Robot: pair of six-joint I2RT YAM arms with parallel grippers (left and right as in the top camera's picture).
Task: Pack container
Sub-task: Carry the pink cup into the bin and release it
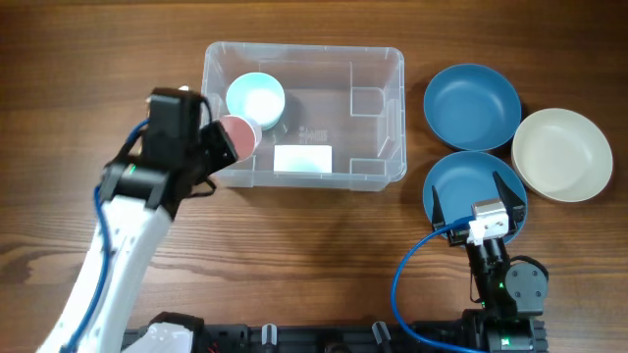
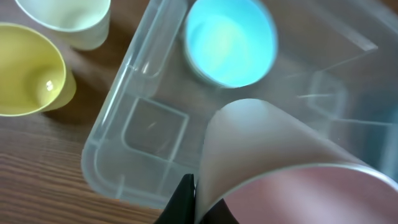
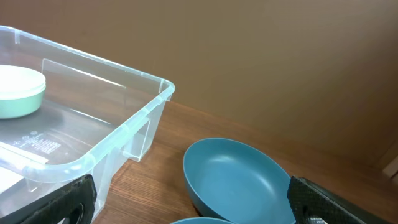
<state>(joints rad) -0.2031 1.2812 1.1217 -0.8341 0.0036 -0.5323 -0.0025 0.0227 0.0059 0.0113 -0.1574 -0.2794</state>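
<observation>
Clear plastic container (image 1: 378, 118); rounded corners

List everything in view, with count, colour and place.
container: one, clear, middle of the table
label: one, white, on the container's bottom
blue cup: one, light blue, inside the container, left end
pink cup: one, pink, tilted over the container's left end, held
yellow cup: one, yellow, outside the container
cream cup: one, cream, beside the yellow cup
blue bowls: two, blue, right of the container
cream bowl: one, cream, far right
table: one, brown wood
left gripper: shut on the pink cup
right gripper: open, over the nearer blue bowl
</observation>
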